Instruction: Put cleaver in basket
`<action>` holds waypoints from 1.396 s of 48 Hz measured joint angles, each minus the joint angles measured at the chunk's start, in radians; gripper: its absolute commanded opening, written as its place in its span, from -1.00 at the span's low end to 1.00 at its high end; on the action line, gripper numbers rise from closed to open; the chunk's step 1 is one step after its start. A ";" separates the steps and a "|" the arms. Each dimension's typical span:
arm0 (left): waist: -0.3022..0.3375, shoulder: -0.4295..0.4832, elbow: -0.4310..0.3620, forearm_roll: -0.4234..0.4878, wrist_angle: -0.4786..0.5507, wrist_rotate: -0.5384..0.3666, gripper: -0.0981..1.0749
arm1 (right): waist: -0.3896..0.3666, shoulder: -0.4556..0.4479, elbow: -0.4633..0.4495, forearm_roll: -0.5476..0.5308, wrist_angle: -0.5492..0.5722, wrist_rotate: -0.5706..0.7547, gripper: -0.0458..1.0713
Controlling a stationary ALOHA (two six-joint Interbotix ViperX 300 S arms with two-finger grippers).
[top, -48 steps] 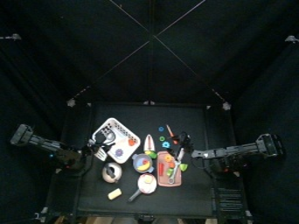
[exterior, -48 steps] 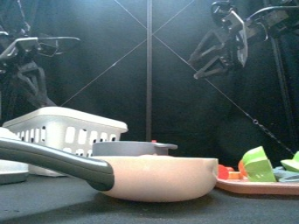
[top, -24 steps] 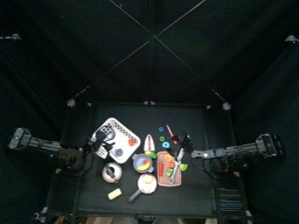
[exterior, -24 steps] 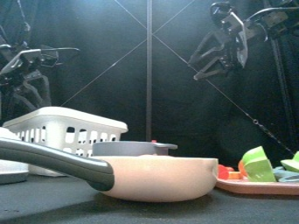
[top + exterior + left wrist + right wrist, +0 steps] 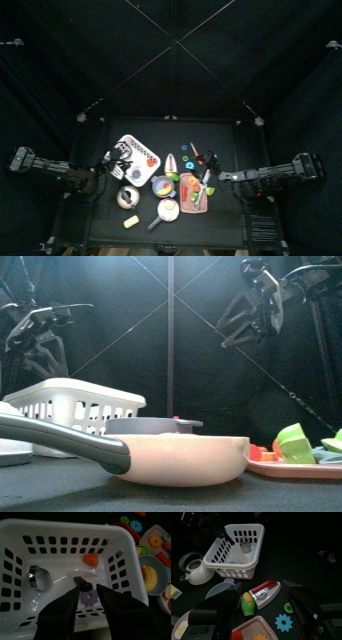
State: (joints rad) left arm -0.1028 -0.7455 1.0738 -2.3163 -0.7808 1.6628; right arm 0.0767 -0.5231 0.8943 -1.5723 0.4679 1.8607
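The white basket sits at the left side of the table. The left claw hangs right over it. Its two jaws are spread apart and hold nothing.

Just past the tips of the jaws, a small thing with a dark handle stands tilted in the basket, handle up. It looks like the cleaver, but its blade is hard to make out. An orange bit lies near it, a shiny metal cup is by one wall, and a purple thing shows between the jaws.

From the front, a big pink pan with a gray handle stands before the basket and hides its lower corner. A gray bowl is behind the pan. A tray with green toy food is on the right.

A white kettle stands just beside the basket. A toy corn lies farther off, and a dish with a banana is near the basket's other side.

The right claw waits at the right side, up high and well away from the basket. Its jaws are wide apart and empty.
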 measured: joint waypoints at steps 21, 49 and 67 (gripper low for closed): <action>-0.003 0.000 -0.009 0.046 0.000 -0.002 0.70 | 0.000 0.000 0.000 -0.002 -0.002 -0.002 0.81; -0.003 0.000 -0.009 0.055 0.048 0.000 0.70 | 0.000 0.000 0.000 -0.002 -0.002 -0.002 0.81; -0.040 0.028 -0.012 0.133 0.192 0.003 0.70 | 0.003 0.006 0.000 -0.005 -0.012 -0.002 0.81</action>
